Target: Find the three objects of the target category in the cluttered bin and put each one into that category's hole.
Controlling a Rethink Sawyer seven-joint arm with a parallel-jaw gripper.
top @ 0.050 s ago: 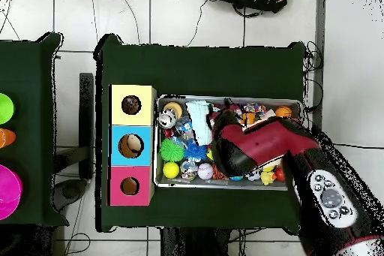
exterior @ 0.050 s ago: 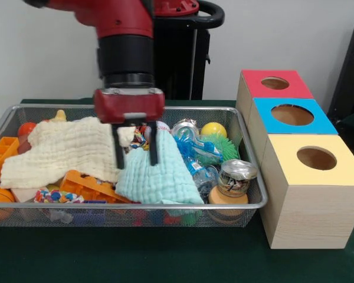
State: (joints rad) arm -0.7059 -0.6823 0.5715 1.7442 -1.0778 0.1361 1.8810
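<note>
My gripper point(exterior @ 0.050 s ago: 135, 154) hangs open over the wire bin point(exterior @ 0.050 s ago: 256, 197), its two black fingers point(exterior @ 0.050 s ago: 119, 152) hovering beside a pale blue cloth point(exterior @ 0.050 s ago: 159, 177). A cream cloth point(exterior @ 0.050 s ago: 59, 150) lies just left of it. To the right in the bin lie a crumpled clear bottle point(exterior @ 0.050 s ago: 197, 158), a green spiky ball point(exterior @ 0.050 s ago: 222, 145), a yellow ball point(exterior @ 0.050 s ago: 213, 130) and a dented can point(exterior @ 0.050 s ago: 236, 177). Nothing is held. In the overhead view the red arm point(top @ 0.050 s ago: 255, 144) covers the bin's middle and hides the gripper; the pale blue cloth point(top @ 0.050 s ago: 199, 112) shows beside it.
Three wooden boxes with round holes stand right of the bin: red top point(exterior @ 0.050 s ago: 253, 82), blue top point(exterior @ 0.050 s ago: 265, 121), yellow top point(exterior @ 0.050 s ago: 342, 168). Orange plastic blocks point(exterior @ 0.050 s ago: 91, 186) and small toys fill the bin's left and front. Overhead, coloured discs point(top @ 0.050 s ago: 6, 193) lie on a separate table.
</note>
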